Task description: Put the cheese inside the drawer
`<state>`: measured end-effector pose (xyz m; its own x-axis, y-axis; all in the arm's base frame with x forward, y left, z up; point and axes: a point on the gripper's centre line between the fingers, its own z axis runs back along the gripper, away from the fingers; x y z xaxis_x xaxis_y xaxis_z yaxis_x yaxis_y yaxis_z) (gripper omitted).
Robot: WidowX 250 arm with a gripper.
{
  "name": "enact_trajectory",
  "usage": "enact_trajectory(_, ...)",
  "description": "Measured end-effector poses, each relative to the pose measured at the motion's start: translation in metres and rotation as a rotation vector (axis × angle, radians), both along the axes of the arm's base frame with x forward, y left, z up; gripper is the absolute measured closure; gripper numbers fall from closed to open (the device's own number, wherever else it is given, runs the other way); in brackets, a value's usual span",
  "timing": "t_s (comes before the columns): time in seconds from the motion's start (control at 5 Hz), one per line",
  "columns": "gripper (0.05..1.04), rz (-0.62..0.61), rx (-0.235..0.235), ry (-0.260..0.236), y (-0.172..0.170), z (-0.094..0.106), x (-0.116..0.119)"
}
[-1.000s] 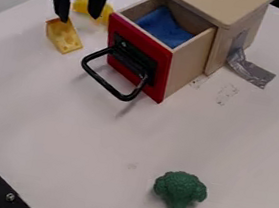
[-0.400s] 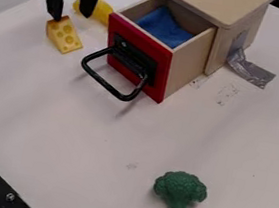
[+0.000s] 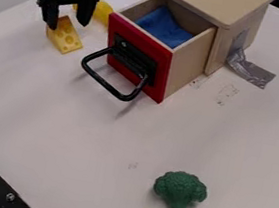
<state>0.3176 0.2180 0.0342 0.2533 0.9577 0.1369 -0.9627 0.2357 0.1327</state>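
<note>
At the upper left, the black gripper (image 3: 66, 26) hangs with its two fingers spread apart over the back end of the cheese. The cheese (image 3: 64, 37) is a yellow wedge with holes, lying on the table left of the drawer; whether a finger touches it I cannot tell. The drawer (image 3: 136, 60), with a red front and black handle, is pulled out of a wooden cabinet (image 3: 211, 2) and holds a blue cloth (image 3: 164, 27).
A yellow rounded object (image 3: 103, 12) lies behind the gripper, close to the drawer's left side. A green toy broccoli (image 3: 180, 192) is near the front of the white table (image 3: 95, 139). Grey tape (image 3: 250, 69) sticks to the cabinet's right side and the table.
The gripper has shifted left and come lower, toward the cheese. Its fingers stay apart. The cheese, drawer and cloth have kept their places.
</note>
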Motion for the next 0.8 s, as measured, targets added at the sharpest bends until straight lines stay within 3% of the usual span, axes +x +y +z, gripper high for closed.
enact_trajectory(0.8, 0.084, 0.000, 0.017, 0.005, 0.0068, 0.0029, -0.0018)
